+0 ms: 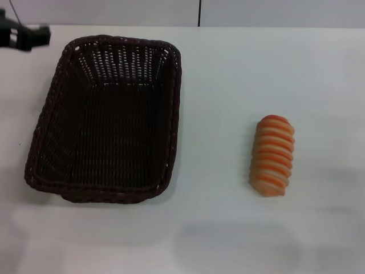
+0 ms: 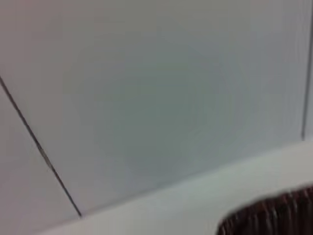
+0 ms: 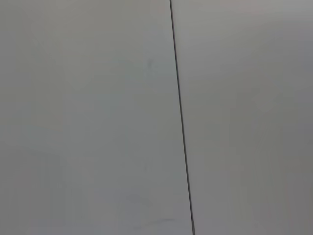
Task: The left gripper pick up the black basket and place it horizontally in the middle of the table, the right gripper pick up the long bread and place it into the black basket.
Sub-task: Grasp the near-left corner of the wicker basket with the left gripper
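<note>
2 task objects sit on the white table (image 1: pixel 228 74) in the head view: the black basket (image 1: pixel 105 117) on the robot's left half and the long bread (image 1: pixel 272 155) on the right half, well apart from each other with bare tabletop between them. The basket rests flat on its base, mouth up, with its long sides running away from the robot, so it stands lengthwise rather than crosswise. Its braided rim and openwork far wall are plainly visible, and nothing lies inside it. The bread lies on its side, its long axis also pointing roughly away from the robot, its orange-brown crust crossed by cream stripes.

The left gripper (image 1: pixel 25 35) shows at the far left corner of the head view, near the basket's far left corner but apart from it and touching nothing. Whether its claw is released or clenched cannot be told here. The left wrist view shows a pale wall panel with 2 dark seams (image 2: pixel 41 152), a strip of table edge, and a small part of the basket's rim (image 2: pixel 274 215) at the corner.

The right gripper appears in no view; the right wrist view shows only a pale wall crossed by 1 thin dark seam (image 3: pixel 181 117).
</note>
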`<state>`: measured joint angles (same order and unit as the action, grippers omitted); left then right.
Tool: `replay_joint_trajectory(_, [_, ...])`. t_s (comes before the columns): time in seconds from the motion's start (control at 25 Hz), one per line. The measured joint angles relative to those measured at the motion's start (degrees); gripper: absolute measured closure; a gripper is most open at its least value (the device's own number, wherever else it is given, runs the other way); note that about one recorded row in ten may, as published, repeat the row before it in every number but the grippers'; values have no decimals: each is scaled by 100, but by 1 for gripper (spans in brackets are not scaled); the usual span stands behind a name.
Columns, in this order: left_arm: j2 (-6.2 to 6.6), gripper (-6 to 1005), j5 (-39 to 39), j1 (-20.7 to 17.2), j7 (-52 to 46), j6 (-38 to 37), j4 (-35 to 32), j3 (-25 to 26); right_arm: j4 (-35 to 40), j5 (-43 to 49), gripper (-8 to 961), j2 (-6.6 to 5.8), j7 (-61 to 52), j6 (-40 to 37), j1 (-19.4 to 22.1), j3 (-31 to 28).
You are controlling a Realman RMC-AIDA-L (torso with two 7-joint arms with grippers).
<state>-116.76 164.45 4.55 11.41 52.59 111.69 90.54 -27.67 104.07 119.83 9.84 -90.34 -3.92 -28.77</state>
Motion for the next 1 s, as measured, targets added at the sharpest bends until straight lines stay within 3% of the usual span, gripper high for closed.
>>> replay_joint_trajectory(0.04, [-169,216,4,512,336,1222,50,448,0,0,114,0,0,0,0,0])
replay_joint_trajectory(0.12, [-143,217,15,781,287,1623,-158,489,11,0,114,-1,-1,25,-5,-1])
replay_joint_trajectory(0.52, [-140,231,54,1217,310,2089,-1182,503,13,-1,114,-4,-5,25,6,11])
replay_joint_trajectory(1.0, [-139,318,69,1435,354,2131,-1801,466,2,0,115,-3,-9,37,-4,12])
